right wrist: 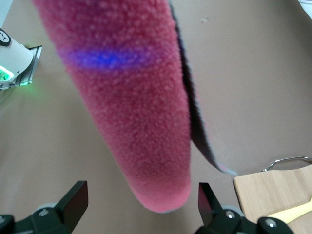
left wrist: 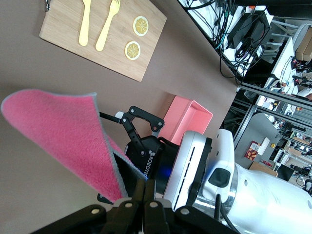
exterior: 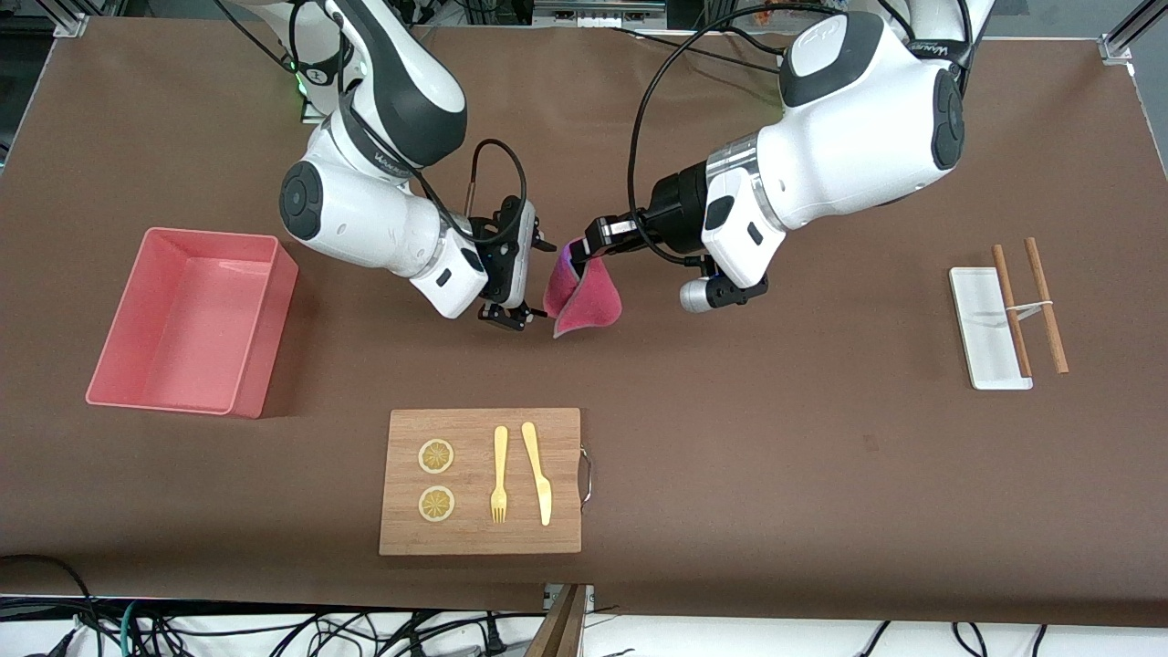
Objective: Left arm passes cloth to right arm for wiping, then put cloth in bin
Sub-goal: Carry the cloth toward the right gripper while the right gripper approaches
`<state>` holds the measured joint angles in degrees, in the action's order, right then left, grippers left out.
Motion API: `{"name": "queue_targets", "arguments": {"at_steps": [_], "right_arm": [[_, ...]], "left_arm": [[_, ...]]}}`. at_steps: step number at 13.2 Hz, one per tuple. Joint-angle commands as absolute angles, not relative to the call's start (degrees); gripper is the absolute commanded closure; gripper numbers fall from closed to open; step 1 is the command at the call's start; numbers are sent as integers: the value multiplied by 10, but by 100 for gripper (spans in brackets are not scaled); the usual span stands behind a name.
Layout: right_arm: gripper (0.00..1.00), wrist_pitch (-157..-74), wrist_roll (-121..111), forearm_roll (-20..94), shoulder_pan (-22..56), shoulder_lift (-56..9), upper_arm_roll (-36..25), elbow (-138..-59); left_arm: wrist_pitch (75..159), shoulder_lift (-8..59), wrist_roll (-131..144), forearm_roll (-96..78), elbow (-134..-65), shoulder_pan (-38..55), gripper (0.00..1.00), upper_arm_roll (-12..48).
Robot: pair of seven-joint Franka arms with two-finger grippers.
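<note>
- Magenta-pink fleece, dark grey on its other face: the cloth [exterior: 584,297] was seen hanging in the air above the brown table [exterior: 821,474], over the middle stretch between the bin [exterior: 187,319] and the white tray [exterior: 985,328].
- The left gripper [exterior: 589,246] was clamped on one upper corner of the cloth; the rest drooped in a loose fold.
- The right gripper [exterior: 520,274] was held just beside the hanging cloth, fingers [right wrist: 75,197] spread wide on either side of its lower end, nothing grasped yet.
- The cloth was judged light, limp and plush: not fragile, unlikely to slip, but prone to sag and bunch.
- A hold on the doubled lower fold, well below the left gripper, was judged best.
- The wooden board [exterior: 479,438] lay nearer the camera, untouched.
</note>
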<state>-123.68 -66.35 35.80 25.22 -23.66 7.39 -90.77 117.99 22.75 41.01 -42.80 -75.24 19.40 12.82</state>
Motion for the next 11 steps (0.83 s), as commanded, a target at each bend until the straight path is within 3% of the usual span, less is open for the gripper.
{"name": "queue_targets", "arguments": {"at_steps": [1,3,4,5,6,7,8,11], "right_arm": [[0,-1255,-646,350,272,-263,72,-876],[0,-1277,-621,348,285,-276,72,-870],[6,-1277,-618,348,286,-287,72,-858],[27,-1277,-608,348,286,-289,72,-855],[63,-1274,-596,347,287,-289,71,-855],[90,-1272,-589,347,286,-287,70,-855],[100,-1272,-589,347,283,-286,69,-855],[100,-1246,-584,343,274,-273,64,-855]], "left_arm": [[1180,233,415,-439,-738,195,100,127],[1180,233,415,-439,-738,194,100,127],[1180,233,416,-439,-738,194,100,127],[1180,232,416,-439,-738,194,100,127],[1180,233,415,-439,-738,194,100,127],[1180,233,416,-439,-738,195,100,127],[1180,233,416,-439,-738,194,100,127],[1180,233,416,-439,-738,194,100,127]]}}
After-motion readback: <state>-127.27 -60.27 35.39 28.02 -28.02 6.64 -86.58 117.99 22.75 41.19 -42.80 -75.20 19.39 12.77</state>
